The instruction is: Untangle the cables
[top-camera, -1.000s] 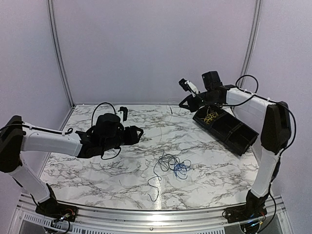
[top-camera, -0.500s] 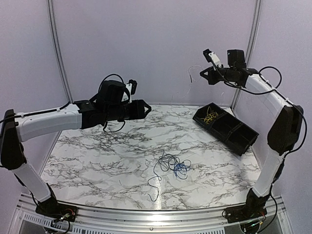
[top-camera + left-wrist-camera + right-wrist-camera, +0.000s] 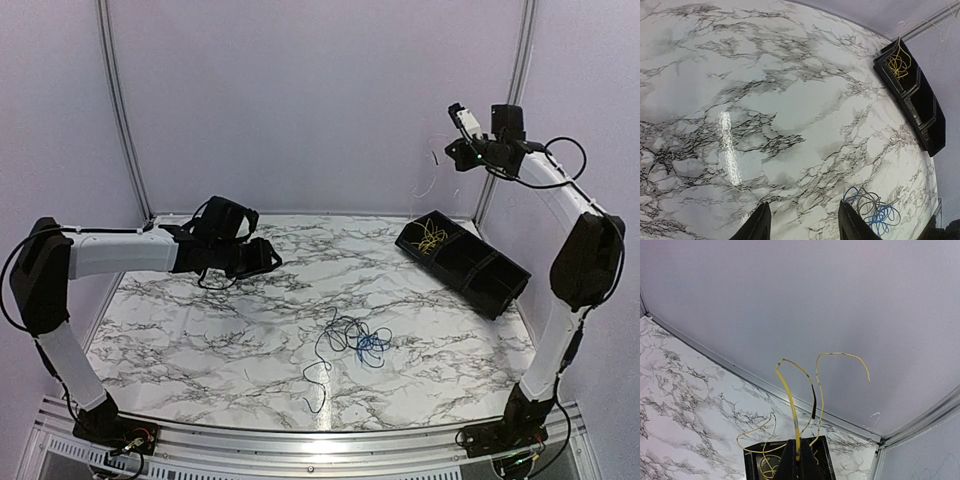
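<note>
A tangle of blue and black cables (image 3: pixel 355 340) lies on the marble table (image 3: pixel 200 330) near the front middle; it also shows as cables (image 3: pixel 872 210) at the lower right of the left wrist view. My left gripper (image 3: pixel 265 258) hovers at the back left, open, with only bare marble between its fingers (image 3: pixel 760 225). My right gripper (image 3: pixel 455 150) is raised high at the back right, shut on a yellow cable (image 3: pixel 790 395) that loops up past the fingertips. The cable's lower end trails into the black bin (image 3: pixel 752 460), where more yellow cable (image 3: pixel 432 237) lies.
The long black divided bin (image 3: pixel 480 270) lies at an angle at the back right of the table. Purple walls with metal rails (image 3: pixel 120 110) close in the back and sides. The arm bases stand at the near edge.
My right gripper has lifted up and to the right, carrying the yellow cable over toward the bin. My left arm rose, then came down to the back left over the table.
</note>
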{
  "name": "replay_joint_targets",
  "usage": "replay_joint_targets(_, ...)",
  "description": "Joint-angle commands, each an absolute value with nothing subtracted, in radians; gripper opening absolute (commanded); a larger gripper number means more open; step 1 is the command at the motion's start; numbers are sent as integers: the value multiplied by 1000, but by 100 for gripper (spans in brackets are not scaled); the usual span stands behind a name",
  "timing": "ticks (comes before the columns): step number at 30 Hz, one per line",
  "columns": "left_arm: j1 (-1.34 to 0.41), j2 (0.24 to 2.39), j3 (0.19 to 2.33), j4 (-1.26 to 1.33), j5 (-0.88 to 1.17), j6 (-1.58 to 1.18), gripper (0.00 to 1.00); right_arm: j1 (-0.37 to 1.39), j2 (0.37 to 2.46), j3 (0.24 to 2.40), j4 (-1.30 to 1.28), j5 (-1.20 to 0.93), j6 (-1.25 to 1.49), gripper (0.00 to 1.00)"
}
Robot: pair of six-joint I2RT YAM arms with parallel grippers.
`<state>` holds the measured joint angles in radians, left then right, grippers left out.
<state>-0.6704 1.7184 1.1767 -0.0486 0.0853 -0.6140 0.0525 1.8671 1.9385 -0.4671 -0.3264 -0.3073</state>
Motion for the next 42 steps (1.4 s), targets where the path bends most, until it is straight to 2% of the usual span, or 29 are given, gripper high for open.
replay_joint_targets(1,-654,1659,1164,24,134,-642,47,11,1881,1936,-441,-274,-308,0)
replay_joint_targets(12,-648,1627,1158,32,140,-633,47,-56,1895,1812,-376,-250,-309,0)
replay_joint_targets(30,-632,1632,1155,34,149,-642,47,-67,1712,1555,-341,-196,-397,0)
replay_joint_targets(42,-627,1642,1153,36,152,-647,47,-74,1649,1488,-365,-160,-429,0)
